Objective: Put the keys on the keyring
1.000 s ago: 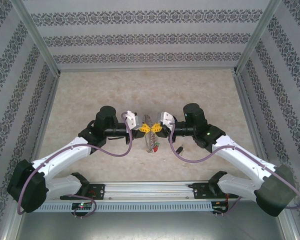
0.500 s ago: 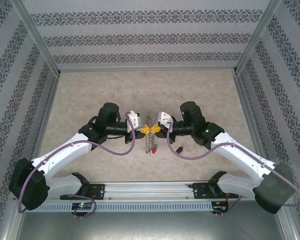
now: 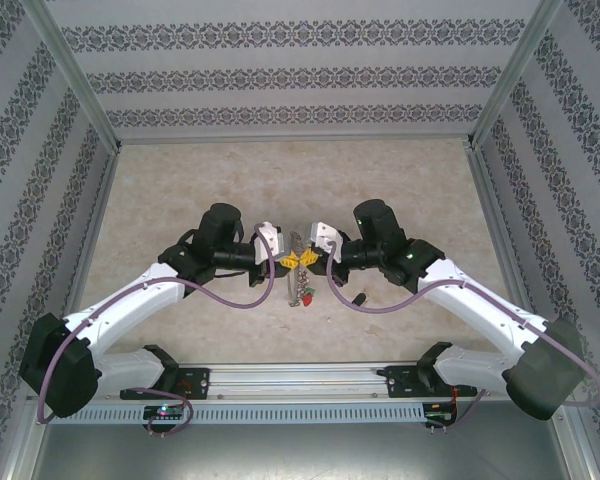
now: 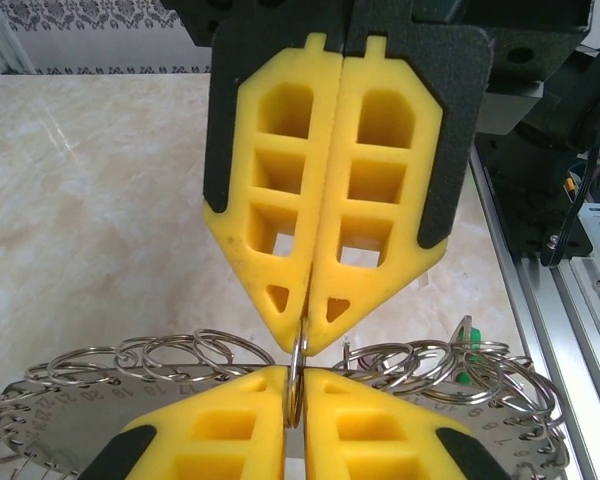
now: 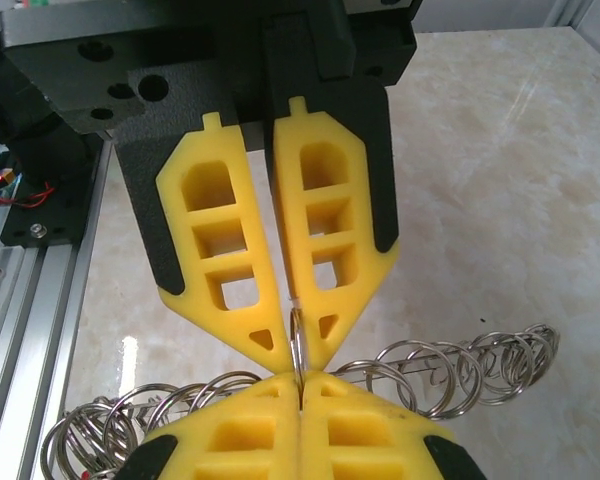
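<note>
Reaching the keyring point(image 4: 180, 358) from both sides, your two tools meet nose to nose over the middle of the tabletop point(image 3: 180, 180). The left tool point(image 4: 295, 390) is still closing on one small wire loop of the keyring's edge. The right tool point(image 4: 306, 330), coming in from 12 o'clock in the left wrist view, is clamped tight on that same loop. The rest of the ring fans out toward 9 and 3 o'clock.

From above, the red key point(image 3: 308, 297) sits at 6 o'clock of the meeting point, by the ring's low end; I cannot tell whether it is threaded on. The black key point(image 3: 361, 297) lies on the tabletop at about 4 o'clock, well apart, so it looks not yet on.

Watch the grip: only the right tool holds the thin wire, by its very tips, so a slight twist could pop the loop free and drop the ring. An uneven pull could bend the wire.
</note>
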Controlling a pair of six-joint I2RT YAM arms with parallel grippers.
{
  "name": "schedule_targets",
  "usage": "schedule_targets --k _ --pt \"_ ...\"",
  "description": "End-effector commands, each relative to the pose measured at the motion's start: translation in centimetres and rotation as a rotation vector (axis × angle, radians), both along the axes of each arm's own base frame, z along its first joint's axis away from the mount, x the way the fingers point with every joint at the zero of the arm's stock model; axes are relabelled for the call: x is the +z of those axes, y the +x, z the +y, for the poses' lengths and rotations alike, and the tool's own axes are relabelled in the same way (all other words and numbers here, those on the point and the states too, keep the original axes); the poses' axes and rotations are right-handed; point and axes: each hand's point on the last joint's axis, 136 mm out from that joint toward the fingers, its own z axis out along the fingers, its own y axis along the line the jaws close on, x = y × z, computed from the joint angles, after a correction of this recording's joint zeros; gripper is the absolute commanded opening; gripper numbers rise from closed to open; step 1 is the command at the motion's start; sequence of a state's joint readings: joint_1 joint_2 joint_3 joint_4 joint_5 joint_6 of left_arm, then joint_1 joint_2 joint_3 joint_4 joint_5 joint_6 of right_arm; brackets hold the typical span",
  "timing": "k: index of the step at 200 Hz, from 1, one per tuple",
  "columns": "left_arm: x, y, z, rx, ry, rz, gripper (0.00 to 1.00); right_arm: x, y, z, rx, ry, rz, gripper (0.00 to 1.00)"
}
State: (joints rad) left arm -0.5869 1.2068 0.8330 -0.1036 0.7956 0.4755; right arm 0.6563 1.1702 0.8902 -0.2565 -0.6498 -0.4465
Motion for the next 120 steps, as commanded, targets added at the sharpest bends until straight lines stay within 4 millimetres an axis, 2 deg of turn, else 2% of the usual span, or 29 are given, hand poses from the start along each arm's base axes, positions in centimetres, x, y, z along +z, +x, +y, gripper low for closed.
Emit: schedule_targets --k 1,21,37,65,76,83,96,108,120 --pt "0.9 0.3 -0.1 -0.016 -0.005 -0.03 0.09 1.9 -0.1 0.8 0.033 0.029 -0.05 0.0" --pt "0.9 0.3 -0.1 -0.015 -0.007 -0.033 0.08 1.9 -0.1 0.9 0.03 0.027 -0.051 0.0" --pt "1.0 0.3 -0.1 -0.01 -0.011 -0.034 0.0 1.8 -0.1 0.8 0.028 0.019 -0.043 0.0" --pt "1.2 0.6 -0.1 0.011 -0.026 -0.036 0.0 2.0 -0.1 0.9 0.025 0.025 -0.034 0.0" --pt "1.4 0.8 -0.2 0.024 -0.047 -0.036 0.0 2.1 0.0 0.8 0.016 0.031 -0.034 0.04" --pt "1.6 0.9 -0.2 0.034 -0.065 -0.035 0.0 2.2 -0.1 0.7 0.013 0.036 -0.034 0.1" --pt "1.9 1.1 -0.3 0.05 -0.094 -0.035 0.0 2.6 0.1 0.4 -0.003 0.053 -0.037 0.13" --pt "2.0 1.2 -0.3 0.061 -0.112 -0.031 0.0 3.2 0.2 0.0 -0.026 0.083 -0.037 0.21" --pt "2.2 1.3 -0.2 0.069 -0.129 -0.028 0.0 4.1 0.3 -0.5 -0.051 0.118 -0.039 0.21"
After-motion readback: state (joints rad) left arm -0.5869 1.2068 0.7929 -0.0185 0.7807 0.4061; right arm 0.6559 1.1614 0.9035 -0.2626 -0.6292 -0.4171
